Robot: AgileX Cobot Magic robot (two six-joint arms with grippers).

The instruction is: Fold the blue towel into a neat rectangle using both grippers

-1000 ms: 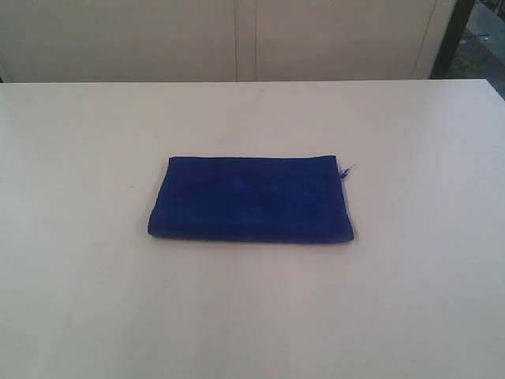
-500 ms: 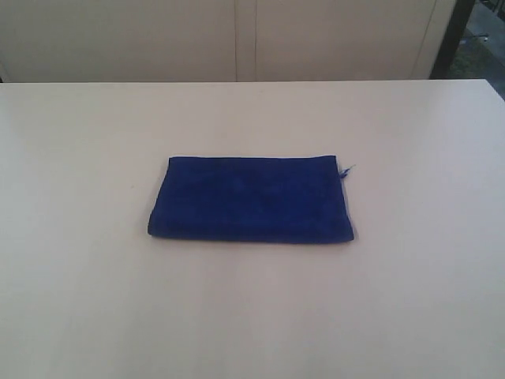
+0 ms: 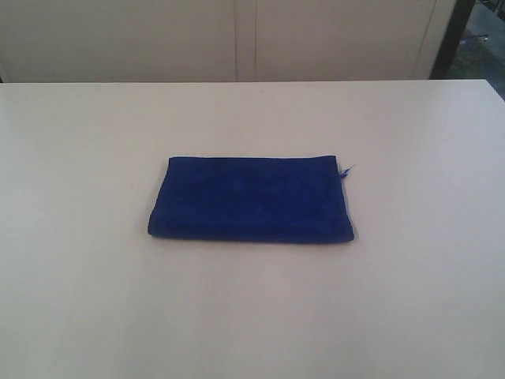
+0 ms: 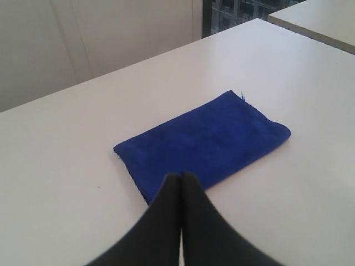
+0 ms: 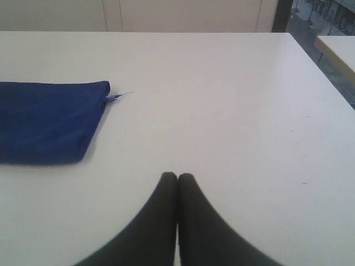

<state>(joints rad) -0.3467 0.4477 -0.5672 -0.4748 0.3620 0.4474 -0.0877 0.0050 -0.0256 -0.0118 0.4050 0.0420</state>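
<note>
The blue towel (image 3: 250,198) lies flat in the middle of the white table (image 3: 79,158), folded into a rectangle, with a loose thread at its far right corner. Neither arm shows in the exterior view. In the left wrist view the towel (image 4: 205,141) lies beyond my left gripper (image 4: 181,176), whose black fingers are pressed together with nothing between them. My right gripper (image 5: 177,177) is likewise shut and empty, and the towel (image 5: 47,119) lies well off to one side of it.
Pale cabinet doors (image 3: 237,39) stand behind the table's far edge. A dark post (image 3: 454,35) rises at the back right. A second table's corner (image 4: 321,22) shows beyond the gap in the left wrist view.
</note>
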